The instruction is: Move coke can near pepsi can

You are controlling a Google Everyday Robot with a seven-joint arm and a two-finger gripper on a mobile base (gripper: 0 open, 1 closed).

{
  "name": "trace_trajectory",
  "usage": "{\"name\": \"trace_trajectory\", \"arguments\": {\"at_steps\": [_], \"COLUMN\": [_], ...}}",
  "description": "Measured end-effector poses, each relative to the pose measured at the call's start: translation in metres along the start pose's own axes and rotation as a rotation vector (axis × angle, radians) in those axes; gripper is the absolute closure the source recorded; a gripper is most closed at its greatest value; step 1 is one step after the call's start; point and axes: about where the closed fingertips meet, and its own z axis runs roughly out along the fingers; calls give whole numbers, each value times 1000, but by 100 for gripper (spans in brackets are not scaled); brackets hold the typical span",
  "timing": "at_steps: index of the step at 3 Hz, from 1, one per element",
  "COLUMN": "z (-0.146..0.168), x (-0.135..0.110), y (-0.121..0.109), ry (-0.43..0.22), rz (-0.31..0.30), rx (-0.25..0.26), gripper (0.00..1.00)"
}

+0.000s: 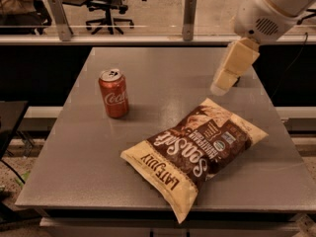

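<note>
The gripper [221,85], at the view's upper right, is a cream, blocky, slab-sided piece with a paler tip. Just above it the arm [281,4] swells into a rounded white shell, with an oval grille [267,26] of dark slots near the gripper and a thin tan band [276,6] farther up.
</note>
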Motion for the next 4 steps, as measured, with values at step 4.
{"name": "trace_trajectory", "arguments": {"at_steps": [4], "z": [127], "x": [-148], "y": [-6], "ry": [-124], "rz": [-138], "rx": [-117], "gripper": [0]}}
